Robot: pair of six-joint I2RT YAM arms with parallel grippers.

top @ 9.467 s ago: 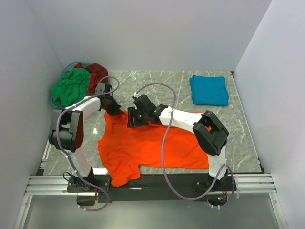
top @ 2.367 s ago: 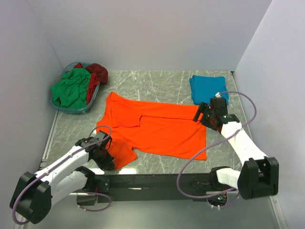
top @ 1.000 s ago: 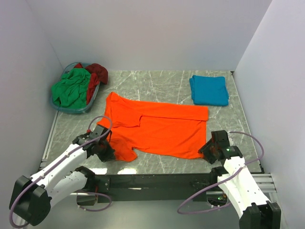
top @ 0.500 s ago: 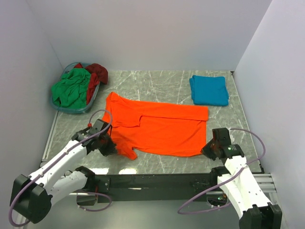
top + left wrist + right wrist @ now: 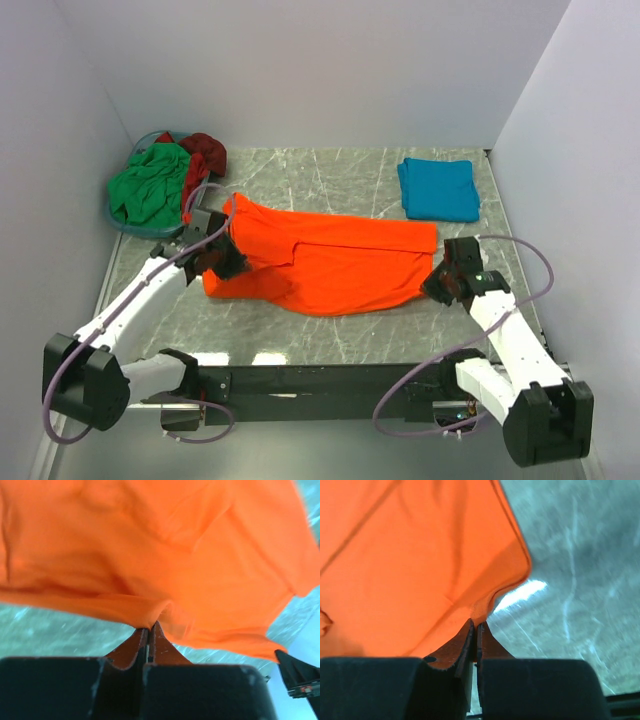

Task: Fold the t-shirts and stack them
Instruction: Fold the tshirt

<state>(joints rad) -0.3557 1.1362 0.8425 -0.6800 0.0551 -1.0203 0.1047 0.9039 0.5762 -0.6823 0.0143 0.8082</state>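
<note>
The orange t-shirt (image 5: 330,260) lies across the middle of the marble table, its near part lifted and doubled toward the back. My left gripper (image 5: 228,262) is shut on its left edge; the left wrist view shows orange cloth (image 5: 165,565) pinched at the tips of the left gripper (image 5: 150,626). My right gripper (image 5: 436,281) is shut on the shirt's near right corner (image 5: 490,600), pinched at the right gripper (image 5: 476,625). A folded teal t-shirt (image 5: 438,188) lies at the back right. The green t-shirt (image 5: 150,183) and dark red t-shirt (image 5: 203,153) are bunched in the basket.
The blue basket (image 5: 140,226) stands at the back left against the wall. White walls close the table on three sides. Bare marble (image 5: 330,335) shows between the orange shirt and the arm bases.
Both grippers have carried the orange shirt's near edge away from the front of the table toward the back. The right gripper closed on the corner during the last second.
</note>
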